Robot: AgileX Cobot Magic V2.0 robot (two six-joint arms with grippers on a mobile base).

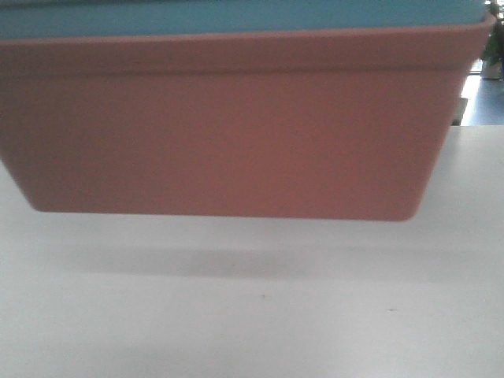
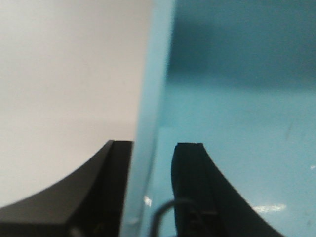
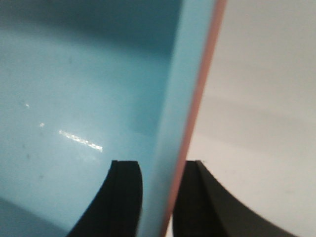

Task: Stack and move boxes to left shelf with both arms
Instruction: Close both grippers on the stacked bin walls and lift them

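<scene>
The salmon pink box [image 1: 228, 134] fills the upper part of the front view, with the light blue box [image 1: 236, 16] nested inside it so that only its rim shows. The stack hangs above the white table, casting a shadow below. In the left wrist view my left gripper [image 2: 155, 144] is shut on the blue box's end wall [image 2: 153, 98], one finger outside and one inside. My right gripper [image 3: 159, 163] is shut on the opposite end wall, where the blue wall [image 3: 177, 98] and the pink rim [image 3: 205, 84] lie together. The left shelf is out of view.
The flat white tabletop [image 1: 252, 315] spreads under the boxes and shows beside them in both wrist views. A potted plant [image 1: 492, 55] and a bright floor area stand beyond the table's far right edge.
</scene>
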